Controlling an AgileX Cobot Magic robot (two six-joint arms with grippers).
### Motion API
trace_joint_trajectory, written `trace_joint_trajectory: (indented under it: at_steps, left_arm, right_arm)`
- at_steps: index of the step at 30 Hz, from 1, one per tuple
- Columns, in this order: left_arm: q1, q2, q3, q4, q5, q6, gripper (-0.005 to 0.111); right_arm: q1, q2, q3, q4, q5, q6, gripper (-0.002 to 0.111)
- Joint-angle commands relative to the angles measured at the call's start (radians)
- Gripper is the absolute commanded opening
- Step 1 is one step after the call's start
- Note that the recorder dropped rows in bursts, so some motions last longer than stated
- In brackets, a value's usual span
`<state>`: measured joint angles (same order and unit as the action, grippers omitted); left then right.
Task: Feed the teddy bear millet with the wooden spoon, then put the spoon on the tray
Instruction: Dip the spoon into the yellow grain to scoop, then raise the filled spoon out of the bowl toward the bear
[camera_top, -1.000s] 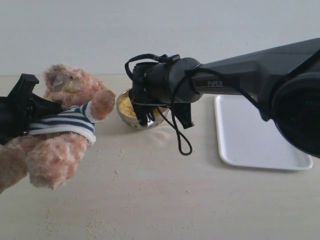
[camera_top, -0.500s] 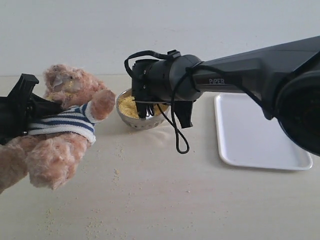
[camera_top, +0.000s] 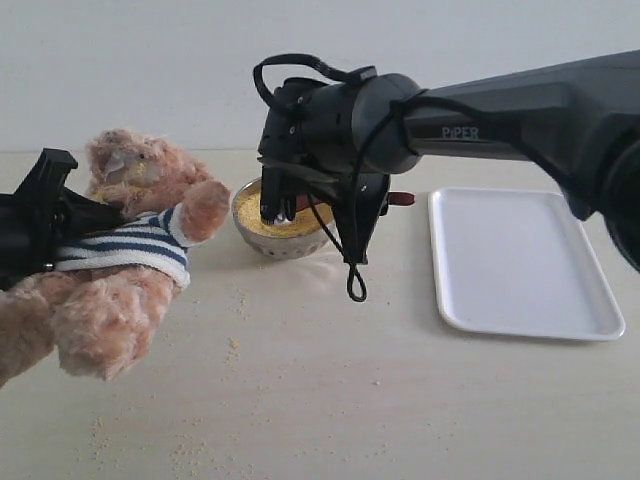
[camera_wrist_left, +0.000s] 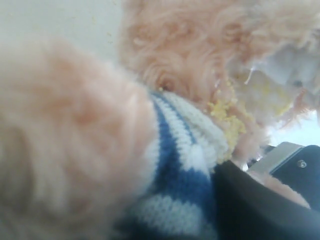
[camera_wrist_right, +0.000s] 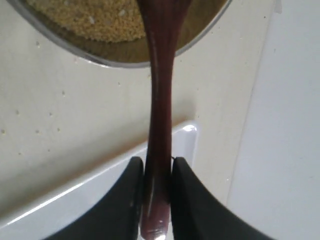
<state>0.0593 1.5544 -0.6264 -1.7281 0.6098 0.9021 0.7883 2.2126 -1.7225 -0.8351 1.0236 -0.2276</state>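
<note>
- Showing the wooden spoon (camera_wrist_right: 159, 100): its long axis runs straight out from my right gripper (camera_wrist_right: 157, 167). The fingers are clamped on the thin handle near its end. The oval end reaches over the millet (camera_wrist_right: 95, 17) in the metal bowl (camera_wrist_right: 110, 56). I cannot tell whether it is dipped into the grain.
- In the exterior view the handle end points toward the tray (camera_top: 520, 260) and the oval end toward the teddy bear (camera_top: 140, 200).
- The bear lies left of the bowl, one paw just beside its rim. My left gripper (camera_top: 60, 210) is closed around the striped torso and holds the bear tilted.
- Loose grains (camera_wrist_left: 225, 115) cling below the bear's muzzle.
- I judge the next move to be a scoop, down over the bowl and then up with millet on the spoon's oval end. Only the right arm has the spoon.
</note>
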Motion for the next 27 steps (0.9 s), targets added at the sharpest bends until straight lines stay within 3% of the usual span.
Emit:
trace_joint_trajectory:
  at_steps: [1,4,10,27]
  left_arm:
    - [0.0,-0.008,-0.006,-0.016,0.007,0.016,0.005]
    - [0.0,-0.008,-0.006,-0.016,-0.012,0.045,0.005]
    - [0.0,-0.008,-0.006,-0.016,-0.035,0.091,0.005]
    - [0.0,-0.006,-0.006,-0.016,-0.031,0.154,0.005]
  right_arm:
    - [-0.02,-0.052,-0.016,0.102,0.018,-0.055,0.0]
    - [-0.058,-0.068,-0.052,0.235,0.058,-0.1,0.0]
    - [-0.105,-0.075,-0.122,0.321,0.197,-0.14,0.0]
    - [-0.105,-0.183,-0.176,0.615,0.197,-0.136,0.0]
